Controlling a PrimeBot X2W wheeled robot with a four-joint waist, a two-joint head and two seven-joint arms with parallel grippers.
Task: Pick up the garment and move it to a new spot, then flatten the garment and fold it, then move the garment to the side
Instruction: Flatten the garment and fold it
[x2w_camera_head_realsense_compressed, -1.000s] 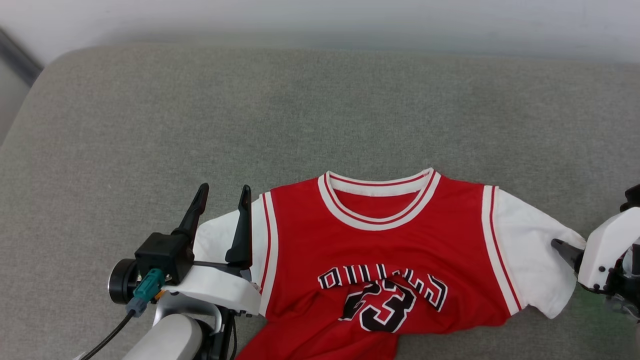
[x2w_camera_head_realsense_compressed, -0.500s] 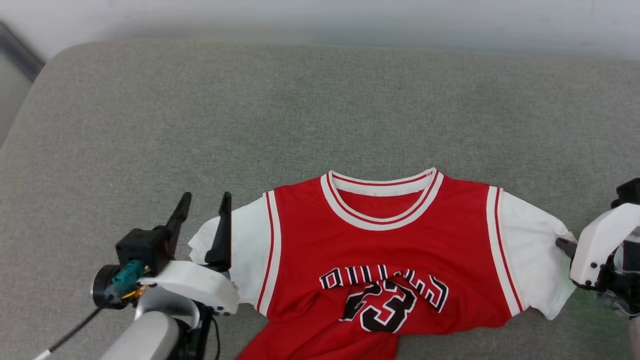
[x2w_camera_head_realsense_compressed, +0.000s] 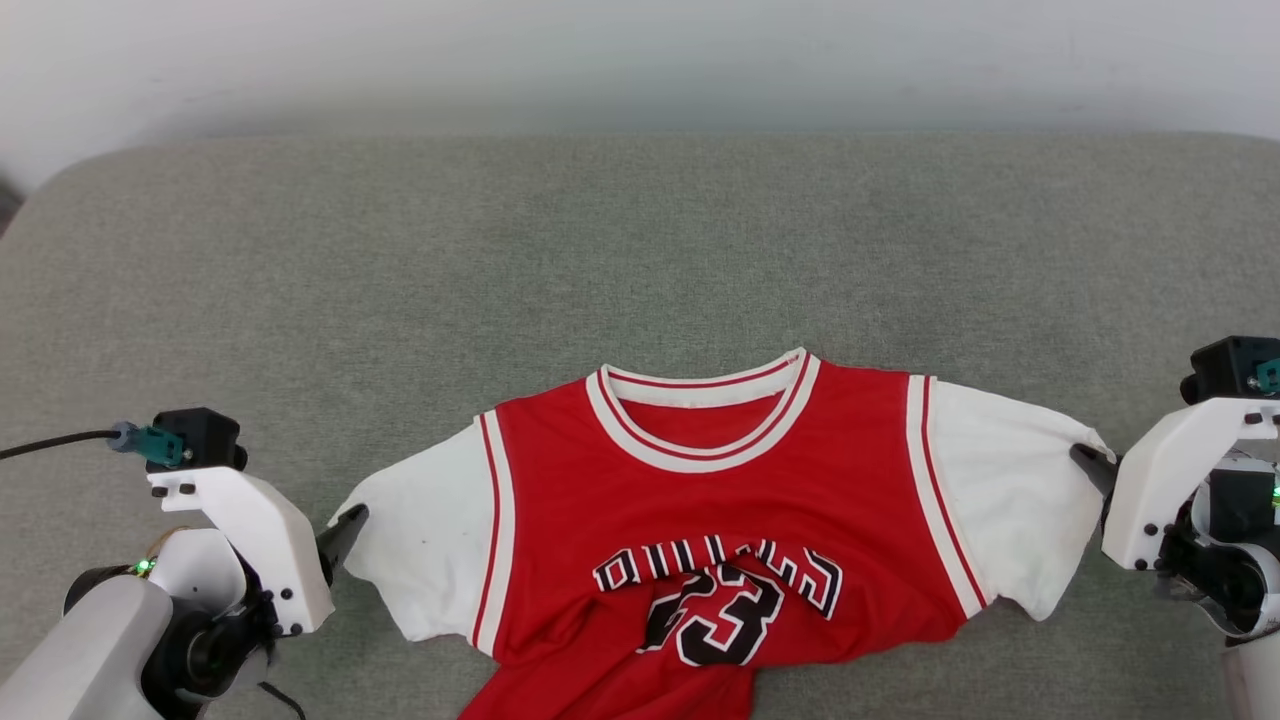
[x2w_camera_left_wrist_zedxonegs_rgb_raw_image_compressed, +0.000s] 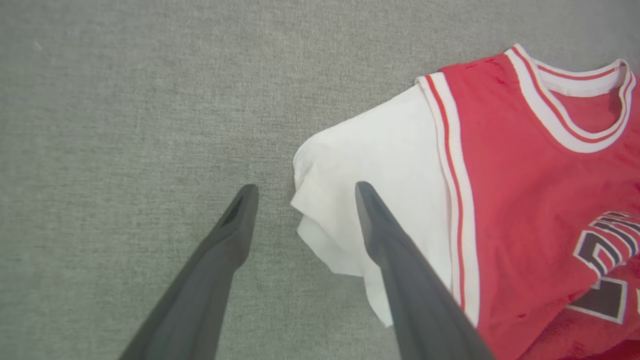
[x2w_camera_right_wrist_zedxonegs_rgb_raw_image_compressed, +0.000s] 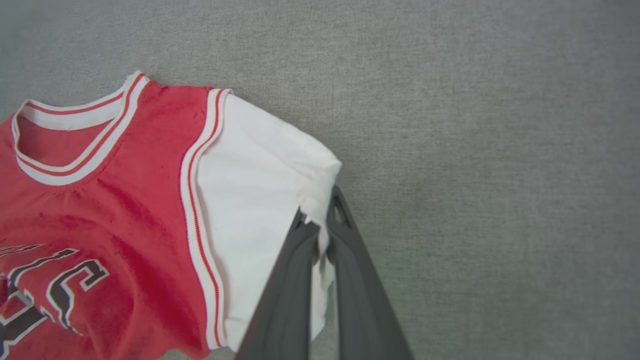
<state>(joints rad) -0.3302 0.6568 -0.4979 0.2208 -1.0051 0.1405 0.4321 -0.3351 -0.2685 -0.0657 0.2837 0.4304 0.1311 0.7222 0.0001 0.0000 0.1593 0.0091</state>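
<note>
The garment (x2w_camera_head_realsense_compressed: 720, 490) lies face up on the grey cushion, collar toward the far side. Its lower front is rumpled around the lettering. My right gripper (x2w_camera_head_realsense_compressed: 1086, 466) meets the outer hem of the right white sleeve (x2w_camera_head_realsense_compressed: 1000, 500). In the right wrist view this gripper (x2w_camera_right_wrist_zedxonegs_rgb_raw_image_compressed: 320, 216) is shut on that hem, with white cloth pinched between its fingers beside the garment (x2w_camera_right_wrist_zedxonegs_rgb_raw_image_compressed: 125, 200). My left gripper (x2w_camera_head_realsense_compressed: 345, 525) points at the edge of the left sleeve (x2w_camera_head_realsense_compressed: 420, 540). In the left wrist view it (x2w_camera_left_wrist_zedxonegs_rgb_raw_image_compressed: 305, 192) stands open astride the sleeve corner of the garment (x2w_camera_left_wrist_zedxonegs_rgb_raw_image_compressed: 525, 200), one finger over the white cloth.
The grey cushion (x2w_camera_head_realsense_compressed: 640, 250) runs wide to the left, the right and the far side of the shirt. A pale wall (x2w_camera_head_realsense_compressed: 640, 60) stands behind it. A black cable (x2w_camera_head_realsense_compressed: 50, 443) leads off the left wrist toward the left edge.
The head camera has shifted. My left arm has swung out to the left, and its fingers now point sideways at the sleeve edge. My right gripper has shut on the right sleeve hem.
</note>
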